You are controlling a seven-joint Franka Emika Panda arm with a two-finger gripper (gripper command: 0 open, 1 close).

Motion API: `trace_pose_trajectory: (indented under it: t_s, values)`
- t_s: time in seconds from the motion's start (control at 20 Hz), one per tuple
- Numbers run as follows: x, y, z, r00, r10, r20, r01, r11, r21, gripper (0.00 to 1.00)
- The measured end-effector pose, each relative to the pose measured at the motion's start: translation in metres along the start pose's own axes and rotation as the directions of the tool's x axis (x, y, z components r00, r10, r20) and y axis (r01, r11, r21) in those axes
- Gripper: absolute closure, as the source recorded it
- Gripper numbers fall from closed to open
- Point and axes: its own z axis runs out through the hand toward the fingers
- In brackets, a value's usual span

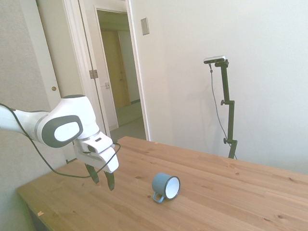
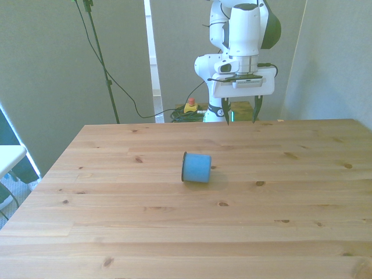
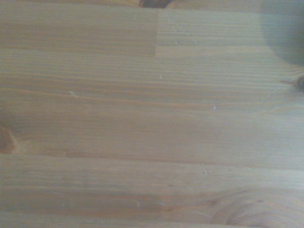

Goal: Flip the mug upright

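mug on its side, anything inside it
The side view looks into the mug: its white inside shows nothing in the part facing the camera. The deepest part by the base is out of sight, and the front view shows only the blue outside.

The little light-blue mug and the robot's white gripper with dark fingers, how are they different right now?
The light-blue enamel mug lies on its side on the wooden table; the white gripper hangs in the air, fingers pointing down. The mug is round and blue with a white inside; the gripper is boxy and white with dark fingers. Shared: both are open, the mug's mouth sideways, the fingers spread, and neither touches the other.
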Motion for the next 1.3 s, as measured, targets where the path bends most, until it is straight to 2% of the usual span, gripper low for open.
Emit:
trace_pose_trajectory:
  t_s: [0.15, 0.25, 0.4, 0.55, 0.75, 0.85, 0.9, 1.1, 1.3]
  values:
    - [0.005, 0.002, -0.001, 1.000, 0.024, 0.005, -0.024, 1.000, 0.007, 0.00]
    - [0.025, 0.008, -0.010, 0.998, 0.065, -0.002, -0.065, 0.997, 0.030, 0.00]
    - [0.082, 0.029, -0.022, 0.989, 0.148, -0.028, -0.145, 0.987, 0.075, 0.00]
    - [0.146, 0.052, -0.021, 0.984, 0.177, -0.023, -0.173, 0.978, 0.119, 0.00]
    - [0.210, 0.067, -0.024, 0.987, 0.148, 0.055, -0.157, 0.960, 0.233, 0.00]
    - [0.230, 0.074, -0.024, 0.985, 0.136, 0.106, -0.159, 0.954, 0.254, 0.00]
    - [0.253, 0.075, -0.012, 0.981, 0.132, 0.142, -0.163, 0.958, 0.236, 0.00]
    - [0.265, 0.079, -0.012, 0.979, 0.120, 0.168, -0.160, 0.953, 0.256, 0.00]
    - [0.290, 0.093, 0.010, 0.957, 0.093, 0.274, -0.174, 0.942, 0.287, 0.00]
